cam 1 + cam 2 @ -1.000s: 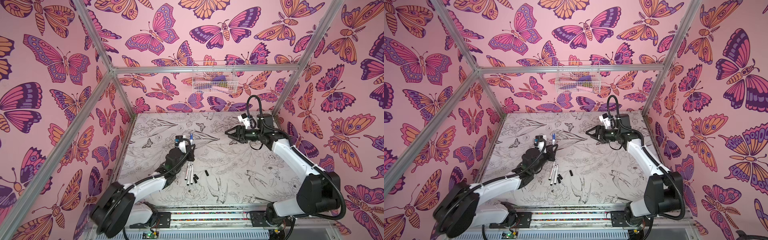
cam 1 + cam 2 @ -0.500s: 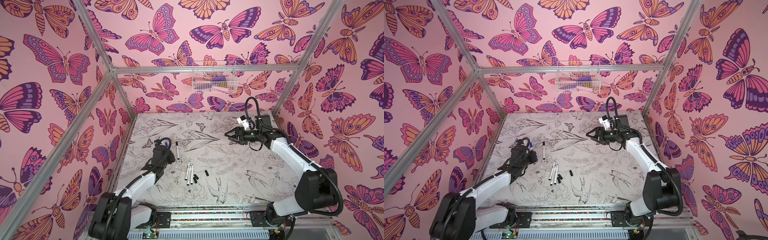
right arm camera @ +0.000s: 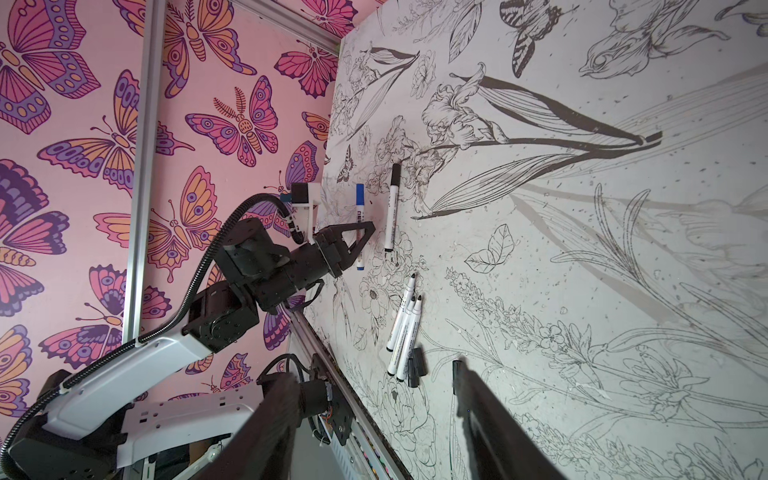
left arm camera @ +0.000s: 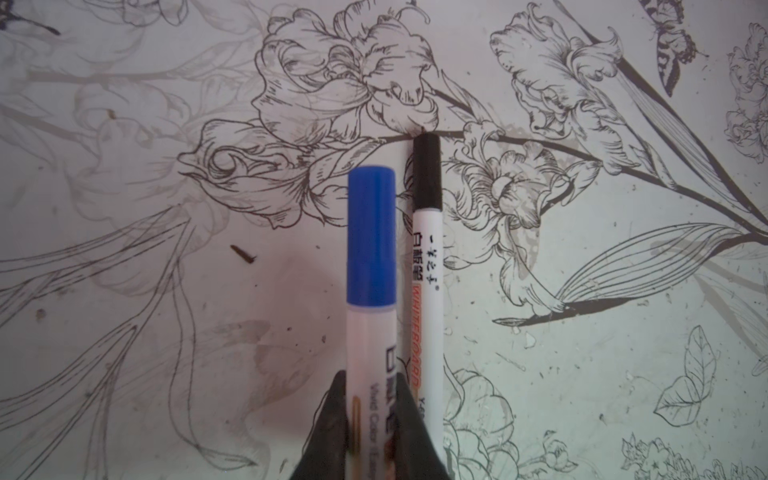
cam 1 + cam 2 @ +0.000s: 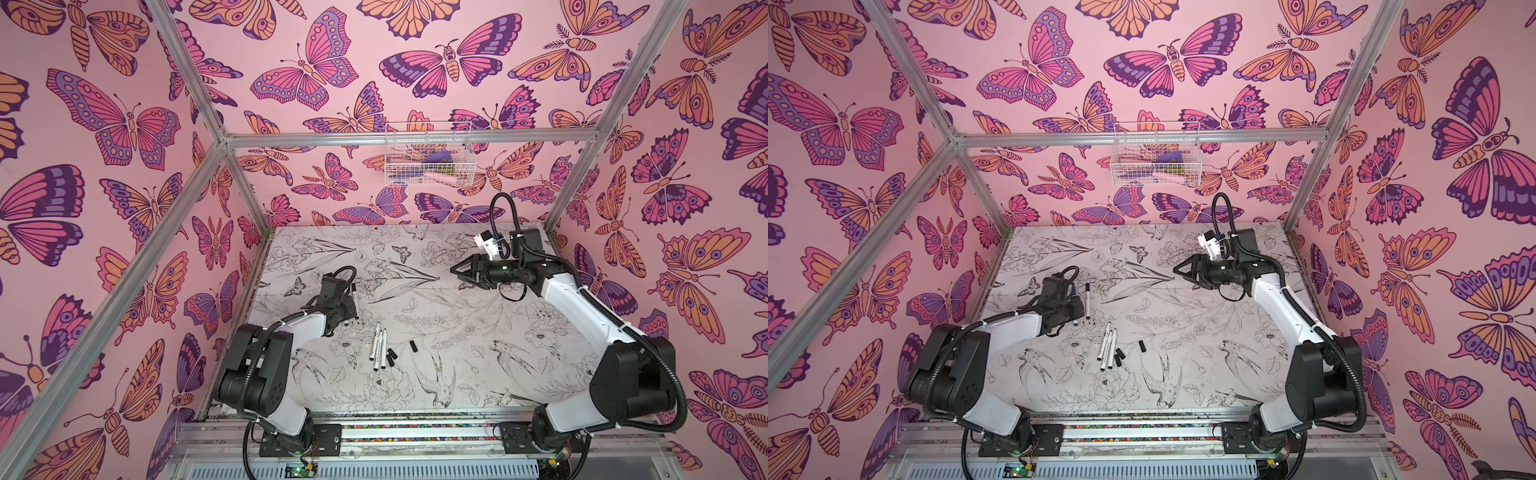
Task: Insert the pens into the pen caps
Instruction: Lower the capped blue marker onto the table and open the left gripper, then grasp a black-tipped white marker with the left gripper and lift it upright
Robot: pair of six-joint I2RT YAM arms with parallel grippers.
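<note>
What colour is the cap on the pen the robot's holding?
Blue. The cap on the pen in the left gripper shows best in the left wrist view.

Pink butterfly-print walls (image 5: pixel 124 124), aluminium frame bars (image 5: pixel 316 140), white wire basket (image 5: pixel 428 168), tabletop (image 5: pixel 457 328) of inked flowers and birds.

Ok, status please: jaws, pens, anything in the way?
Left jaws shut on blue-capped pen. Right jaws open, empty. Three pens uncapped, caps loose beside them. Nothing blocking.

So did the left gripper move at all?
Yes. The left gripper, holding a blue pen, moved left, away from the three loose pens. It is now left of the black-capped pen.
</note>
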